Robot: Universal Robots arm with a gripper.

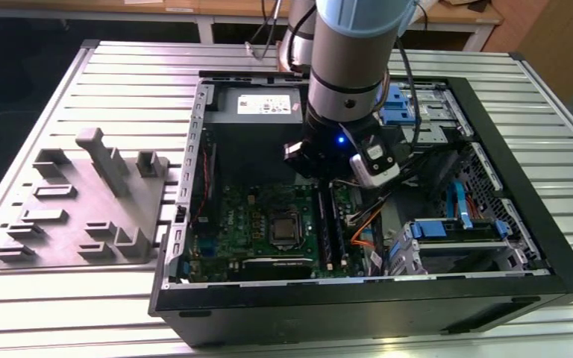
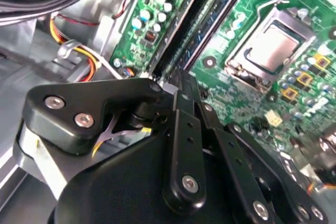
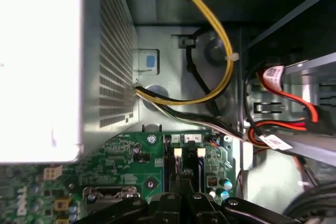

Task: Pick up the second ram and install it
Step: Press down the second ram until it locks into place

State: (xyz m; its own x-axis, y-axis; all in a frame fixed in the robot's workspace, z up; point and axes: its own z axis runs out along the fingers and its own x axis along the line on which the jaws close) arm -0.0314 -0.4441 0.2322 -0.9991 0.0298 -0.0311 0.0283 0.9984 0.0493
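Gripper (image 2: 176, 85) black, matte, jointed links, fingers drawn together over long black slot rails (image 2: 210, 22) of glossy green motherboard (image 1: 257, 224). Second ram: thin dark strip among rails, cannot tell apart. Exterior view adds grey moulded fixture tray (image 1: 77, 209), ribbed table (image 1: 117, 82).

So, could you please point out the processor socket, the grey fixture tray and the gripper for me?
processor socket (image 2: 272, 43), second wrist view, on its metal cover.
grey fixture tray (image 1: 68, 224), exterior view, on its flat base.
gripper (image 2: 178, 85), second wrist view, at the fingertips over the memory slots.
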